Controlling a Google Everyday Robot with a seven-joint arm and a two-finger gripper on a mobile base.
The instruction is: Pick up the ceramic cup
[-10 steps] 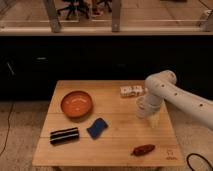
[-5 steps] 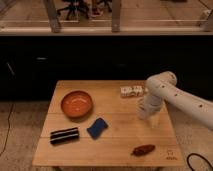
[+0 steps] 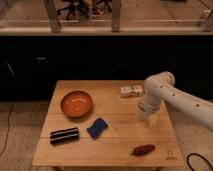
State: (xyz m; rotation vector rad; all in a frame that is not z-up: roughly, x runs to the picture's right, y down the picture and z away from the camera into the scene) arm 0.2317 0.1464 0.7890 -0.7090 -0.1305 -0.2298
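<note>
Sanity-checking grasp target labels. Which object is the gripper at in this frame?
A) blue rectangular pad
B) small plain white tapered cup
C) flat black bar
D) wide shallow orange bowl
B: the gripper on the end of the white arm is right at the small plain white tapered cup on the wooden table's right side. It is well apart from the wide shallow orange bowl, the blue rectangular pad and the flat black bar to the left.

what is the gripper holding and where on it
Cannot be told. The gripper is down at the ceramic cup, on the right of the table; the contact is hidden.
</note>
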